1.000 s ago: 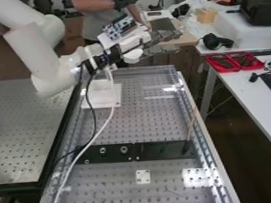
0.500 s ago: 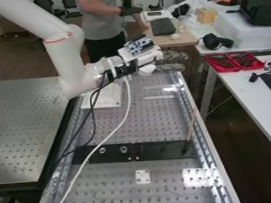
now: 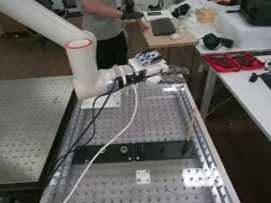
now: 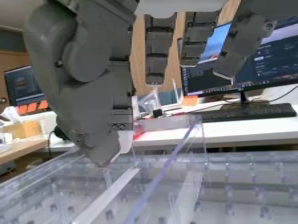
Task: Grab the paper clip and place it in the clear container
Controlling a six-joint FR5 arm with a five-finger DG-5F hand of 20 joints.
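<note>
Hand (image 4: 86, 60) hung over the clear container (image 4: 163, 172), w/ the container's thin walls below and ahead of it. Grip state could not be told: spread, pressed together or pinching, N/A from these views. Paper clip loc. likewise unconfirmed; whether the hand held it could not be told. Pos. above the walls was prob. chosen so a clip could drop in w/o the hand fouling an edge. Container sat w/in reach just under the hand, prob. to keep the transfer short.

Arm (image 3: 87, 75) came in behind the hand, its white cable (image 3: 126, 127) sagging back along the bench (image 3: 112, 191), prob. slack left for wrist travel.

Edges: clear walls were the nearest hazard, hard to see agst. the perforated surface; recommended descent straight & slow, clr. of the upright corner. The bench's long edge ran close below the hand; a release past it would prob. lose the clip.

Room: ahead, across a gap, stood the desk (image 4: 159, 137) w/ keyboard (image 4: 249, 114) and monitor (image 4: 266, 60), well apart. Toward the near end, the black plate (image 3: 163, 150) and thin rod (image 3: 191, 123) were also well apart. Upward retreat looked unobstructed.
</note>
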